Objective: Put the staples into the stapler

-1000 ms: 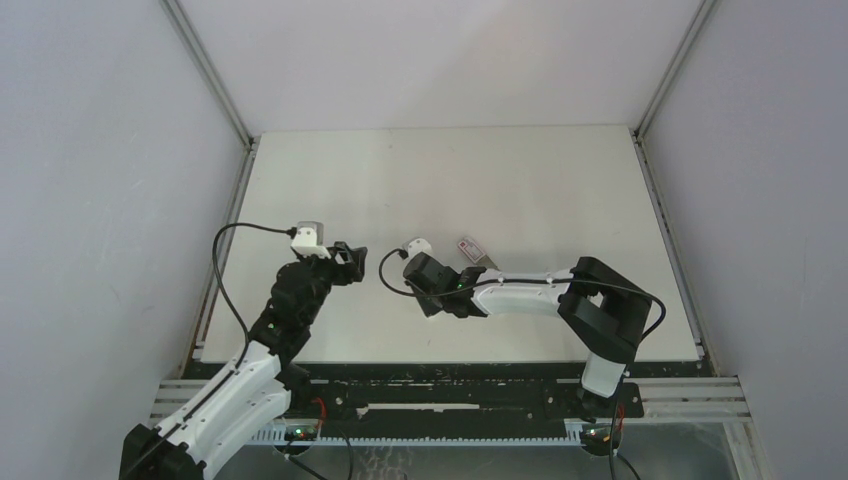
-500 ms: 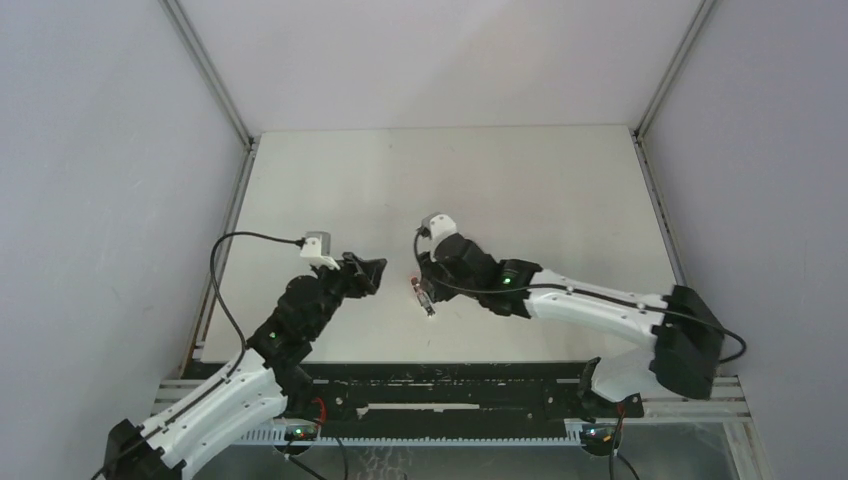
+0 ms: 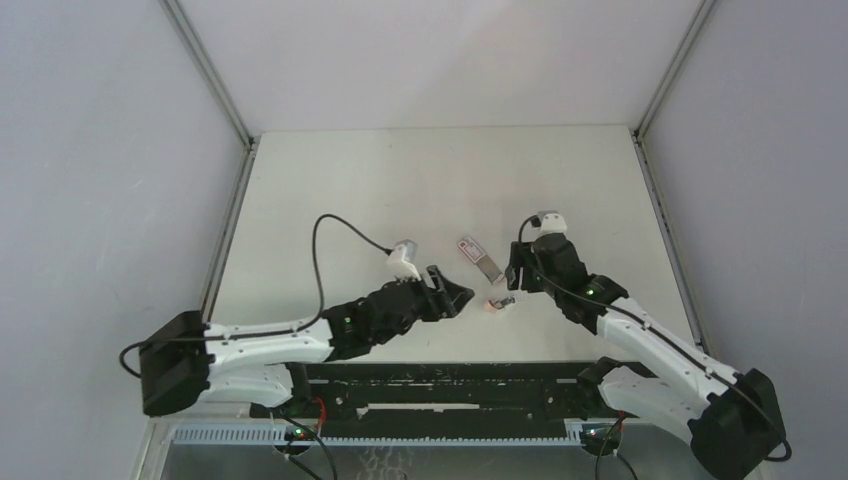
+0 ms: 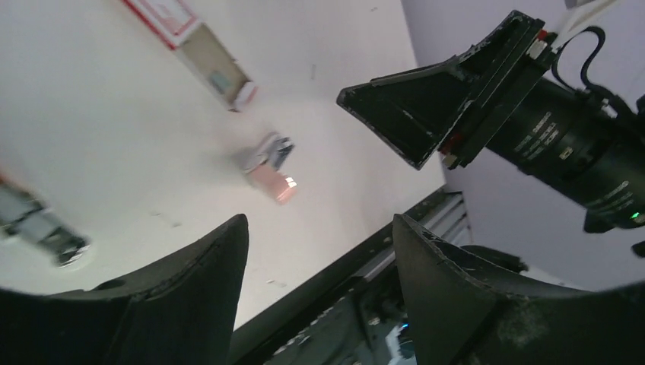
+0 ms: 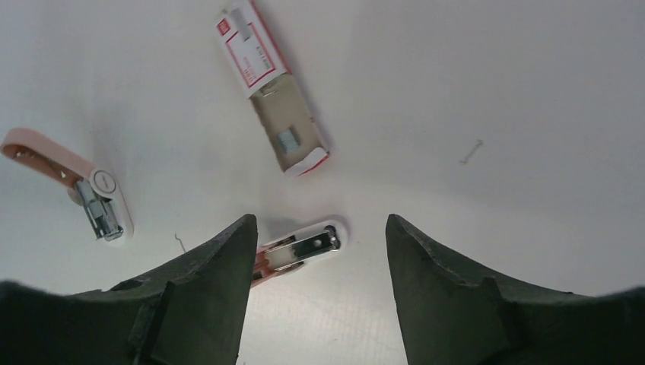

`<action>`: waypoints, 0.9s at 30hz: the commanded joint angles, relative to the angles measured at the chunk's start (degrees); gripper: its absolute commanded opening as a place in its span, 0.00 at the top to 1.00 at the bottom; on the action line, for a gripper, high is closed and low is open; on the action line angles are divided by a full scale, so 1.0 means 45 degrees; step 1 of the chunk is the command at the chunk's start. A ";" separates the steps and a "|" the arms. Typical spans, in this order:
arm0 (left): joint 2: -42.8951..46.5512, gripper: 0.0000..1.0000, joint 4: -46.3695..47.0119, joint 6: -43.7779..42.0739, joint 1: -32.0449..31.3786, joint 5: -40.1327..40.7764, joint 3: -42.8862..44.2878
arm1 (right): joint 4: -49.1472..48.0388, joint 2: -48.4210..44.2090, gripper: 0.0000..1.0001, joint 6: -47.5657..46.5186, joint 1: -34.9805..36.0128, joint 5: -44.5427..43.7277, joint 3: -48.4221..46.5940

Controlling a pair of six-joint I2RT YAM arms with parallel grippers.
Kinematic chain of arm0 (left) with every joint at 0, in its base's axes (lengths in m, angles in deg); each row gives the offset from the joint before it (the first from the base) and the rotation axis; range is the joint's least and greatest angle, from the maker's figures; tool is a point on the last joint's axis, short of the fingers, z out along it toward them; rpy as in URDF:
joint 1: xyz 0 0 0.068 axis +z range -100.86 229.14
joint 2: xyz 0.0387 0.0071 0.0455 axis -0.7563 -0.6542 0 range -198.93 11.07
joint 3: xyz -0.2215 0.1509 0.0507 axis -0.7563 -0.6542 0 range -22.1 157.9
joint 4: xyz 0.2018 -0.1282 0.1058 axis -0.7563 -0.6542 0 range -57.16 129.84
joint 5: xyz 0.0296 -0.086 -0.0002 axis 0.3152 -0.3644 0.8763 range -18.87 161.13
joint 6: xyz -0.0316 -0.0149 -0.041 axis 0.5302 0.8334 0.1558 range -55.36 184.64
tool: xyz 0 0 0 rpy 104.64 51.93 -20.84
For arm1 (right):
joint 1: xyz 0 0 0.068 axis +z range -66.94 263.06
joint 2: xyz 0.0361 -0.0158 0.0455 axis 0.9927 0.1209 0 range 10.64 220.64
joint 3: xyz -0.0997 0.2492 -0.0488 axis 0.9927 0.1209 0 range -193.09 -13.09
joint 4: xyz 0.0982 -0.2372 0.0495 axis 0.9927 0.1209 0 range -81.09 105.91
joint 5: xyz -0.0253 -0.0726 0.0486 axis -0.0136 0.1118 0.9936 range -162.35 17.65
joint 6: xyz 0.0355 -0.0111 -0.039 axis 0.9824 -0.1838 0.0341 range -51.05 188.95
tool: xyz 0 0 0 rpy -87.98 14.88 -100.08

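Observation:
The flat box (image 5: pixel 270 91) with a red-marked label lies open on the table, and a small grey block of staples (image 5: pixel 288 140) sits in its slid-out tray. One pink stapler (image 5: pixel 304 245) lies opened flat just below the box, between the tips of my open right gripper (image 5: pixel 319 220) and partly behind its left finger. My right gripper (image 3: pixel 512 278) hovers over it. A second pink stapler (image 5: pixel 76 179) lies further left. My left gripper (image 3: pixel 455 297) stands open just left of the first stapler (image 3: pixel 498 303), holding nothing. The box (image 4: pixel 198 42) also shows in the left wrist view.
A loose bent staple (image 5: pixel 471 152) lies right of the box. The table's near edge and black rail (image 3: pixel 450 372) run close behind both grippers. The cage posts (image 3: pixel 215 80) stand at the table's sides.
My right gripper has opened and swung right, leaving a stapler on the table beneath it. My left arm has stretched right towards the table's middle.

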 commanded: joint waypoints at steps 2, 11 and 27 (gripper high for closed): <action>-0.2486 0.26 0.1484 0.1666 -0.0175 -0.0297 0.1785 | -0.0474 -0.1246 0.37 0.0111 -0.0996 0.0227 0.0384; -0.5775 0.23 0.1594 0.2692 -0.0140 -0.1302 0.3487 | -0.0626 -0.1725 0.37 0.0013 -0.1497 0.0259 0.0827; -0.7775 0.43 0.0471 0.2562 0.0113 -0.1233 0.4763 | -0.0685 -0.2439 0.38 -0.0156 -0.2044 0.0613 0.1264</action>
